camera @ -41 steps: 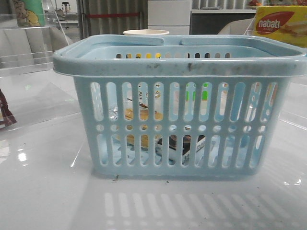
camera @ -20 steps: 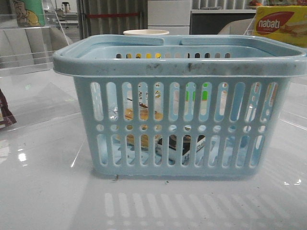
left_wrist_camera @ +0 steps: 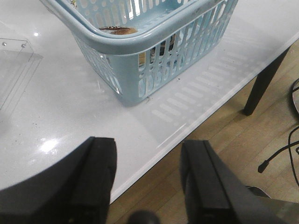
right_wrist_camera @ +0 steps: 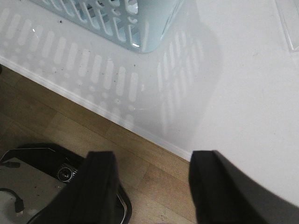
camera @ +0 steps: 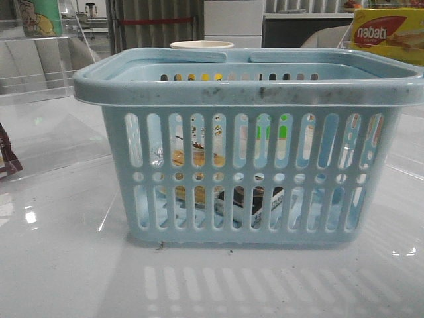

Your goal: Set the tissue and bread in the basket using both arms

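The light-blue basket [camera: 248, 93] stands mid-table and fills the front view; it also shows in the left wrist view [left_wrist_camera: 154, 39] and its corner in the right wrist view [right_wrist_camera: 140, 18]. Through its slots the bread [camera: 189, 159] leans inside at the left, also showing under the rim in the left wrist view [left_wrist_camera: 117, 31], and the black-and-white tissue pack [camera: 255, 202] lies on the basket floor. My left gripper [left_wrist_camera: 148, 161] is open and empty over the table's front edge. My right gripper [right_wrist_camera: 152, 175] is open and empty over that edge too. Neither arm shows in the front view.
A yellow-red nabati box [camera: 391, 36] stands at the back right. A dark red packet [camera: 8, 162] sits at the left edge. A white cup rim [camera: 202, 45] shows behind the basket. Clear acrylic stands [left_wrist_camera: 14, 70] flank the basket. A table leg [left_wrist_camera: 264, 84] and wooden floor lie below.
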### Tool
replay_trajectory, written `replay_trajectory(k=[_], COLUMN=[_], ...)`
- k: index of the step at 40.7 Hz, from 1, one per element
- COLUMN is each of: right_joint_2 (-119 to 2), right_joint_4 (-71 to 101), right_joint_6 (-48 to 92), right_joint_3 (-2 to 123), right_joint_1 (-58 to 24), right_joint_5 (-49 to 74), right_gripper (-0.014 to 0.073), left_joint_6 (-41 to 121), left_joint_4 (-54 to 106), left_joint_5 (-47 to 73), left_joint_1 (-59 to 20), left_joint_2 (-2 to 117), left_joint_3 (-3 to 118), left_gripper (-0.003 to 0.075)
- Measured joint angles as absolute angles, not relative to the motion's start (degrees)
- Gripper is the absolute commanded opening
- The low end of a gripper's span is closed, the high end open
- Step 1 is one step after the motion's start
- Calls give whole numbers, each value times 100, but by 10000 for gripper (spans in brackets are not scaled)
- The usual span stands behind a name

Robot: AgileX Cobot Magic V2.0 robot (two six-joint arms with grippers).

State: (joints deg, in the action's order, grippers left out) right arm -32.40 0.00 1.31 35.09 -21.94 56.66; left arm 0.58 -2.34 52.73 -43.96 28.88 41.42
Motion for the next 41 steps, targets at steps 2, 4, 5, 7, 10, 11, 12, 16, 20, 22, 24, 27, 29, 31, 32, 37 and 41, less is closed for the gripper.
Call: replay_trajectory(k=[2,4,5,7,10,11,12,16,20,22,24,27,29,31,32,37,41], right_joint_2=[-3240,-3240,-3240,-3240,-3240,-3240,-3240,-3240,-3240,-3240,-3240,-3240,-3240,-3240,-3240,-3240,-3240], right_joint_4=[0,0,0,0,0,0,0,0,0,0,0,0,0,0,0,0,0], right_joint_6=[121,112,112,112,112,112,112,112,112,112,112,96,96,96,96,96,96], right_joint_3=[3509,3509,3509,3509,3509,3509,3509,3509,3509,3509,3509,3509,3509,3509,3509,3509,3509], right_joint_1=[-2194,-2194,-2194,-2194,-2194,-2194,-2194,-2194,-2194,-2194,-2194,-2194,-2194,-2194,-2194,-2194,-2194], right_joint_5=[5666,5666,5666,5666,5666,5666,5666,5666,5666,5666,5666,5666,5666,5666,5666,5666,5666], right_gripper=[232,188,150,105,51,52,57,58,58,58,58,58,58,58,58,58,58], left_joint_6=[58,58,58,58,58,58,58,58,58,58,56,46,46,46,46,46,46], left_joint_4=[-234,-234,-234,-234,-234,-234,-234,-234,-234,-234,-234,-234,-234,-234,-234,-234,-234], left_joint_5=[5273,5273,5273,5273,5273,5273,5273,5273,5273,5273,5273,5273,5273,5273,5273,5281,5281], left_joint_1=[-4396,-4396,-4396,-4396,-4396,-4396,-4396,-4396,-4396,-4396,-4396,-4396,-4396,-4396,-4396,-4396,-4396], left_joint_2=[2888,2888,2888,2888,2888,2888,2888,2888,2888,2888,2888,2888,2888,2888,2888,2888,2888], left_joint_3=[4142,4142,4142,4142,4142,4142,4142,4142,4142,4142,4142,4142,4142,4142,4142,4142,4142], left_gripper=[380,380,380,380,380,380,380,380,380,379,365,316,274,230,212,130,90])
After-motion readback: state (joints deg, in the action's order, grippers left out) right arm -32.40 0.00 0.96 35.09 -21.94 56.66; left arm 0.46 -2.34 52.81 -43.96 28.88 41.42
